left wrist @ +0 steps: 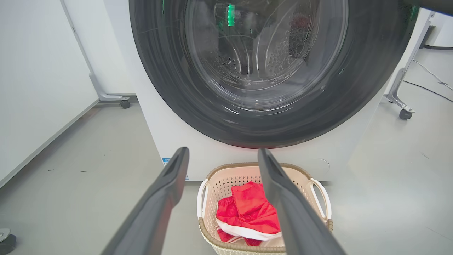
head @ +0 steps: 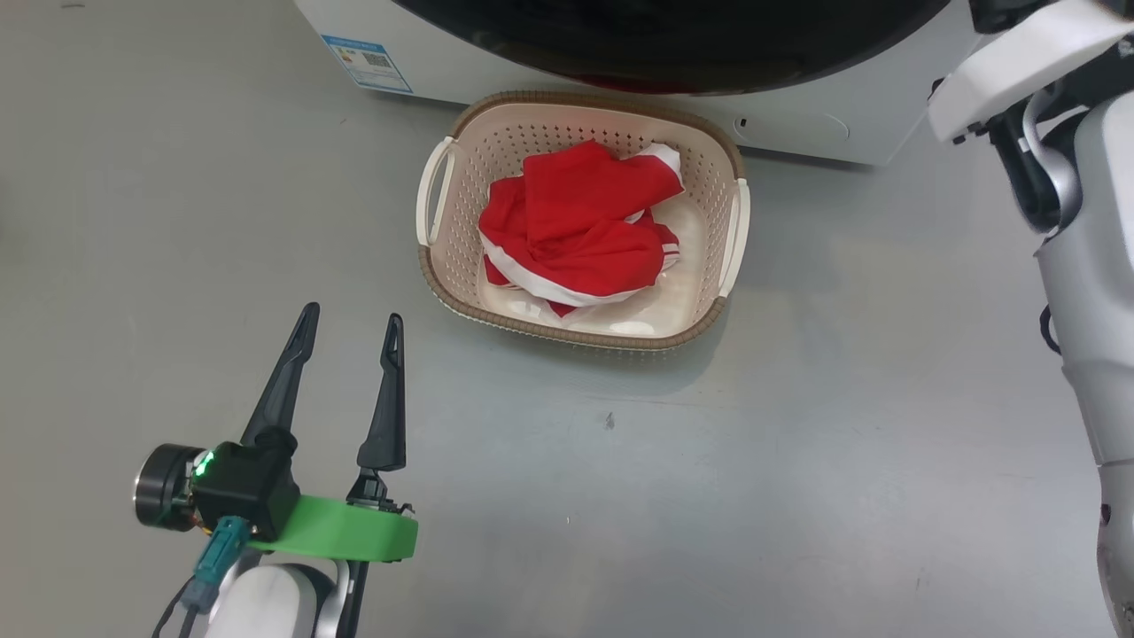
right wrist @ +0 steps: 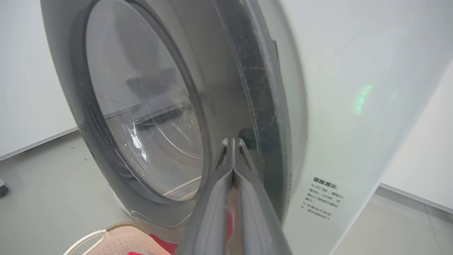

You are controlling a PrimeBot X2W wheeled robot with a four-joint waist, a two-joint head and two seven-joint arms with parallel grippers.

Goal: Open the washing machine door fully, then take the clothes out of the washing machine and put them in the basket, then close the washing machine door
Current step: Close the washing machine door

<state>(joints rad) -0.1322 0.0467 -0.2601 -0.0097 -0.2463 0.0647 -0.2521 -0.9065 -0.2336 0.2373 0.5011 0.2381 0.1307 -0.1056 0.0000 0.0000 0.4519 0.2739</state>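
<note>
Fingers together, the right gripper [right wrist: 233,141] meets the rim of the glossy black round washing machine door [right wrist: 152,106]. A slip there could leave it unlatched. The left gripper [head: 352,314], well below the door, gapes empty.

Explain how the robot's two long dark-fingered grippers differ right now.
The left gripper has its fingers spread wide; the right gripper has them pressed together. The left points over grey floor toward the cream perforated basket; the right's tips sit at the edge of the glossy black-ringed round door. Both hold nothing.
</note>
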